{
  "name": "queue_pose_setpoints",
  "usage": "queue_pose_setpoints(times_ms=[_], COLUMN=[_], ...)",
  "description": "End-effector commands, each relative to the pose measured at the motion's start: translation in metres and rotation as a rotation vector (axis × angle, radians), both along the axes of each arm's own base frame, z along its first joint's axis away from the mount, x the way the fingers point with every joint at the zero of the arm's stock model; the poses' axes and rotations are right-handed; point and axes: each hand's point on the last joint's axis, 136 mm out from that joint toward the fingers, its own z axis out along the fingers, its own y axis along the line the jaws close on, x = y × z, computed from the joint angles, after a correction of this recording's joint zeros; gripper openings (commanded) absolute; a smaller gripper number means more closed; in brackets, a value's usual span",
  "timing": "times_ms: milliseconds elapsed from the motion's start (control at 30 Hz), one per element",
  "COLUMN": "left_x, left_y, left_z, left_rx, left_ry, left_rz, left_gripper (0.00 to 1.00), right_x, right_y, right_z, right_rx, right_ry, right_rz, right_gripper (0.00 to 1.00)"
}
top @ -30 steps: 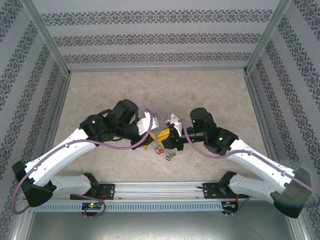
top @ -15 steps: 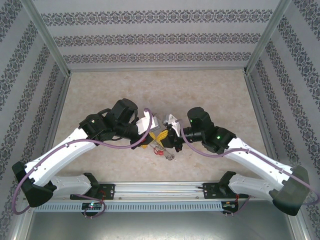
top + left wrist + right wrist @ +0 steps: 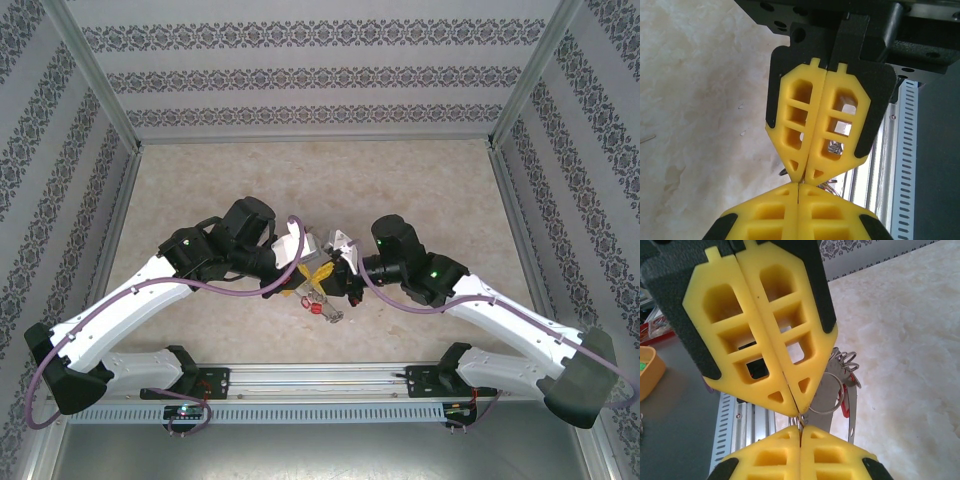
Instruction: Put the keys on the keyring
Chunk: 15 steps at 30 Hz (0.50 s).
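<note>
My left gripper [image 3: 308, 272] and right gripper [image 3: 331, 276] meet tip to tip over the middle of the table, both shut. A thin grey wire of the keyring [image 3: 843, 390] is pinched where the tips touch. The keys [image 3: 323, 309] hang below in a small bunch, with a red tag [image 3: 845, 406] and a flat grey metal strip [image 3: 853, 412] among them. In the left wrist view my left gripper [image 3: 798, 186] faces the right arm's yellow fingers [image 3: 817, 125], and ring wire [image 3: 830, 187] pokes out beside the tips. In the right wrist view my right gripper [image 3: 800, 427] touches the left arm's fingers [image 3: 765, 325].
The beige marbled table [image 3: 320, 190] stretches behind the arms, enclosed by patterned walls [image 3: 320, 75]. A metal rail [image 3: 320, 380] with perforated cable tray runs along the near edge between the arm bases.
My right gripper has moved left toward the left gripper and closed at its tips. The hanging keys shifted slightly left. The left arm barely moved.
</note>
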Motion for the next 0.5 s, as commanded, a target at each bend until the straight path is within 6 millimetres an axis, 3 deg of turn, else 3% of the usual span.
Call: queue_pose_setpoints(times_ms=[0, 467], left_x=[0.018, 0.024], left_y=[-0.01, -0.006], left_z=[0.02, 0.017], left_rx=[-0.07, -0.082], left_ry=[-0.068, -0.062], left_rz=[0.015, 0.04], left_gripper=[0.0, 0.0], right_x=[-0.02, -0.026], right_y=[0.002, -0.015], right_z=[0.023, 0.039], right_rx=[0.092, 0.147], right_ry=[-0.077, -0.166], right_rz=[0.087, 0.042], right_gripper=[0.0, 0.0])
